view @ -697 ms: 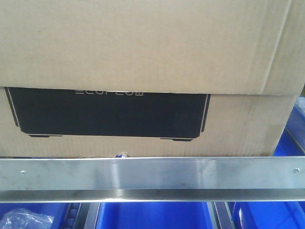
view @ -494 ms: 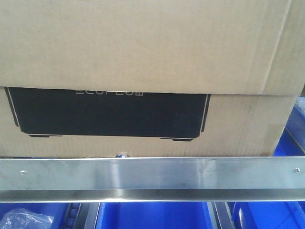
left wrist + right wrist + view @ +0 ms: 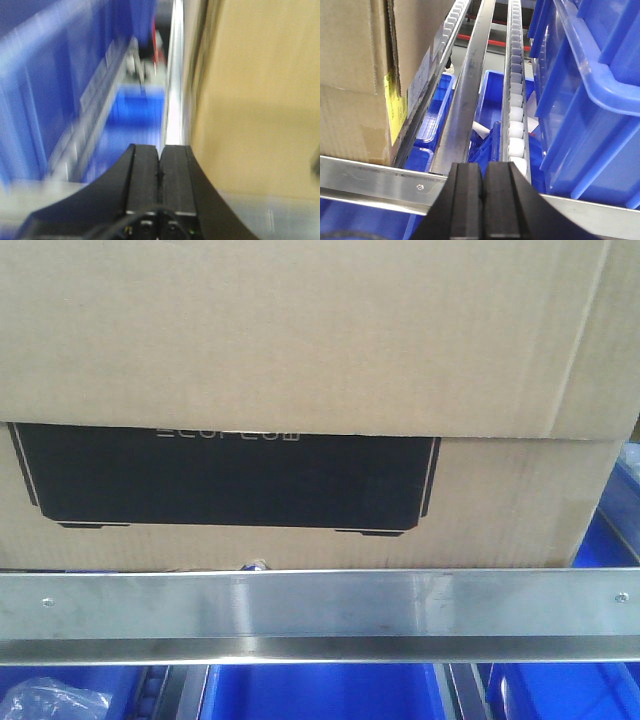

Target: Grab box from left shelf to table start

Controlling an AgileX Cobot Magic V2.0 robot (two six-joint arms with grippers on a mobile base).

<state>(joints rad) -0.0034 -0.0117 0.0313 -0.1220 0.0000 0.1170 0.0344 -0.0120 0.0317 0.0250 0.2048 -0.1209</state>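
Sees the box [image 3: 300, 340] on the shelf [image 3: 470, 90] behind the rail [image 3: 320, 605], long axis along it. Finds it just right of the left gripper [image 3: 160, 165], farther left of the right gripper [image 3: 483, 185]; both pinched closed, empty.

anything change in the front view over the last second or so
Nothing visibly changed. The box sits in the same spot on the left shelf, behind its silver front rail, with the blue bins below. Nothing was taken hold of or let go. The left gripper and right gripper have their fingers shut on nothing.
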